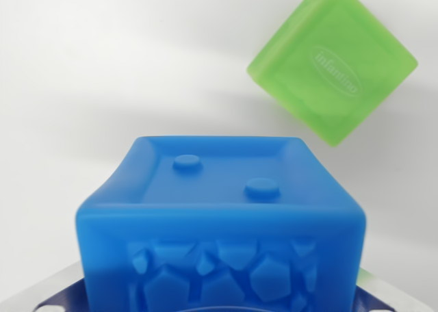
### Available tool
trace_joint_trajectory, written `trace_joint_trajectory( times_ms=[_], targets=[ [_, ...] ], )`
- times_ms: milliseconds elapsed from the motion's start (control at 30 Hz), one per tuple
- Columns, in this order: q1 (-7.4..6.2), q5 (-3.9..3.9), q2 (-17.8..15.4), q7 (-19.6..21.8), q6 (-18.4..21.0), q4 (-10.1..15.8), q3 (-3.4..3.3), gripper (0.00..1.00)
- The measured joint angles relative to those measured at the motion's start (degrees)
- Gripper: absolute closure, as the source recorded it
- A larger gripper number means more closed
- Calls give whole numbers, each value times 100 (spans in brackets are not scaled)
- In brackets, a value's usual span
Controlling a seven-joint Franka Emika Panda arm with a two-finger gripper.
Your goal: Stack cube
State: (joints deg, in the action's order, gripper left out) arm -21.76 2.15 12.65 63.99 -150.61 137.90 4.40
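Note:
A blue cube [222, 216] fills the lower middle of the wrist view, very close to the camera. Its top face has two round studs and its near face a raised pebble pattern. My gripper [220, 300] is shut on it: grey and dark-blue fingers [51, 293] show at the bottom corners, pressed against the cube's two sides. A translucent green cube [333, 66] lies on the white surface at the wrist view's upper right, turned corner-on, with an oval logo on its face. It is apart from the blue cube, farther away and to the right.
The white surface [102, 59] stretches across the wrist view's left and top. A thin sliver of green [367, 276] shows by the blue cube's lower right edge; I cannot tell what it is.

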Motion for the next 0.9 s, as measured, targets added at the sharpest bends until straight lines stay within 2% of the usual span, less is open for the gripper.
trace_joint_trajectory(
  times_ms=[900],
  targets=[
    [0, -110, -95, 988, 358, -272, -234, 100]
  ],
)
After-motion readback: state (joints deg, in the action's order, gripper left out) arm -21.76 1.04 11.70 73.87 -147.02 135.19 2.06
